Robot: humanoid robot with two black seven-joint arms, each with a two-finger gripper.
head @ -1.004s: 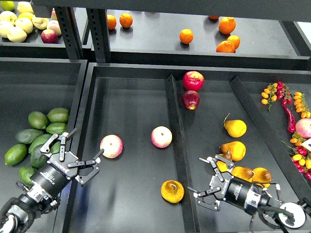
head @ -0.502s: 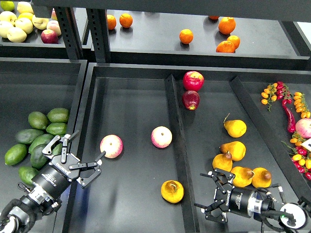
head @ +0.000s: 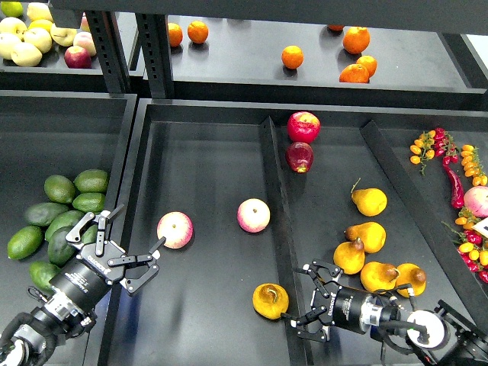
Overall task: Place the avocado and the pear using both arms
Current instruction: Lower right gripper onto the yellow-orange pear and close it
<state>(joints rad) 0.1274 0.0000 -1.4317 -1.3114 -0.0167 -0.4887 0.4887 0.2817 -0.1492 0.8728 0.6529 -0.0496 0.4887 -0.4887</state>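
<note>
The pear, golden orange-yellow with a brown blotch, lies at the front of the middle compartment, against the divider. My right gripper is open, its fingers spread just right of the pear, over the divider, not touching it. The avocado, the darkest of the green pile in the left bin, lies just left of my left gripper. That gripper is open and empty, over the bin wall, pointing toward a pink-and-yellow apple.
A second pink-yellow apple lies mid-compartment. Two red apples sit at the back. Several yellow pears lie in the right compartment. Lighter avocados fill the left bin. Oranges are on the shelf; cherry tomatoes are far right.
My right gripper has moved left from the pear pile to the divider, ending open next to the blotched pear. The left gripper has barely moved.
</note>
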